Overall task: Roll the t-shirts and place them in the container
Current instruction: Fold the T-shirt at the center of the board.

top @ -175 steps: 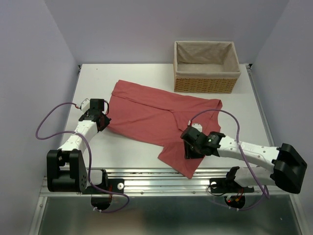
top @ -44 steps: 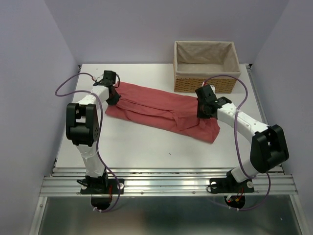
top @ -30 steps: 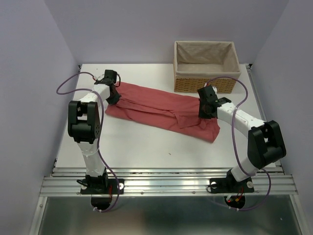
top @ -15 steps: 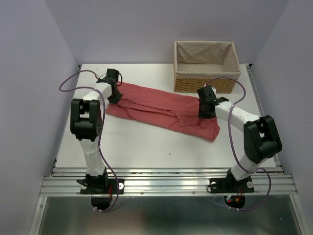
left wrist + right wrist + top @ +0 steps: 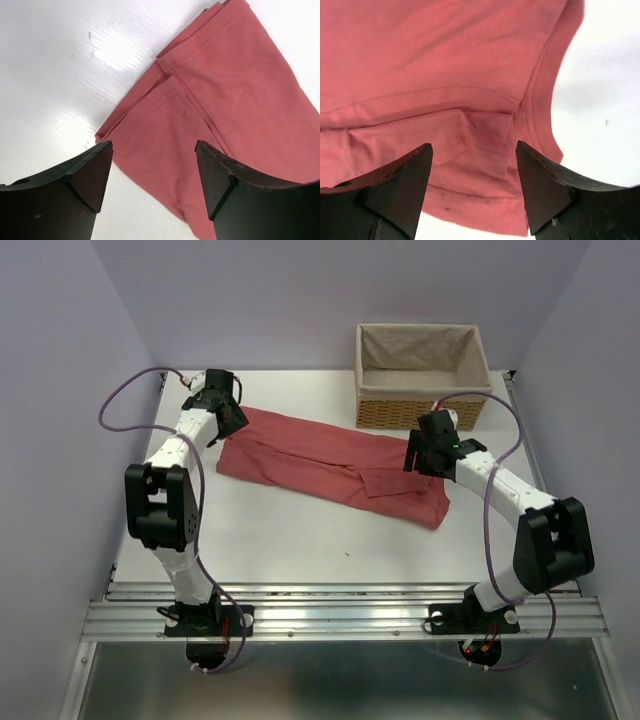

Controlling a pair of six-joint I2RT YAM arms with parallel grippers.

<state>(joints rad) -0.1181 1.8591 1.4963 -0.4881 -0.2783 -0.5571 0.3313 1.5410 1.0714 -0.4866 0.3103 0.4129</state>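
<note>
A salmon-red t-shirt [image 5: 330, 462] lies folded into a long slanted band across the white table [image 5: 300, 540]. My left gripper [image 5: 232, 417] hovers over the band's left end, jaws open, nothing between them. In the left wrist view the t-shirt's [image 5: 220, 115] hemmed folds lie flat below the open left gripper [image 5: 154, 165]. My right gripper [image 5: 418, 458] sits over the band's right end, also open and empty. The right wrist view shows the t-shirt [image 5: 445, 75], with its stitched sleeve and folded layers, under the open right gripper [image 5: 474, 167].
A tan cloth-lined wicker basket [image 5: 422, 380] stands at the back right, just behind the right gripper. Purple cables [image 5: 130, 405] loop off both arms. The table's metal rail [image 5: 340, 615] runs along the near edge.
Both grippers have opened and let go of the shirt. The left gripper has lifted and shifted slightly back-left; the right one has risen a little toward the basket. The shirt stays folded.
</note>
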